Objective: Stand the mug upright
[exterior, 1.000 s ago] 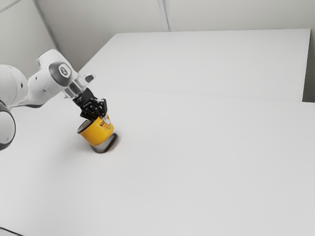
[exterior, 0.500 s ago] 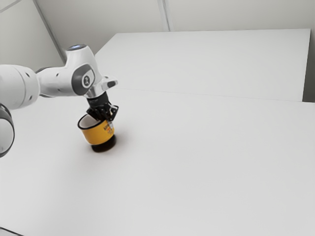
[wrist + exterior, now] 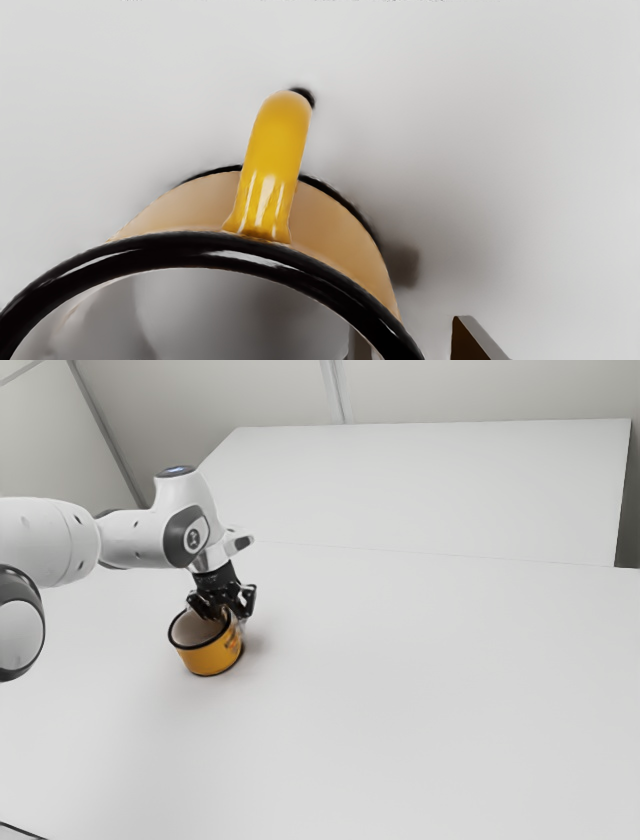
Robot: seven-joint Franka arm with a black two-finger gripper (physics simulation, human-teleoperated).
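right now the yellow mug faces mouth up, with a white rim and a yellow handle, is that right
Not quite: the rim is black, not white, as the wrist view shows. The rest stands: the yellow mug faces mouth up, and its handle is yellow.

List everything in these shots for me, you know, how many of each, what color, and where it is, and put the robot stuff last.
Mug: one, yellow outside with black rim, pale inside; opening upward, at the gripper, in the exterior view's left half.
Mug handle: one, yellow; on the mug's outer wall.
Table: one, white; under the mug.
Large flat panel: one, white; beyond the table's far edge.
Walls: at least two, pale grey; behind and at the exterior view's left.
Thin line: one, dark; exterior view's lower left corner, what it is unclear.
Arm: one, white and grey; reaching in from the exterior view's left.
Gripper: one, black; at the mug's rim.
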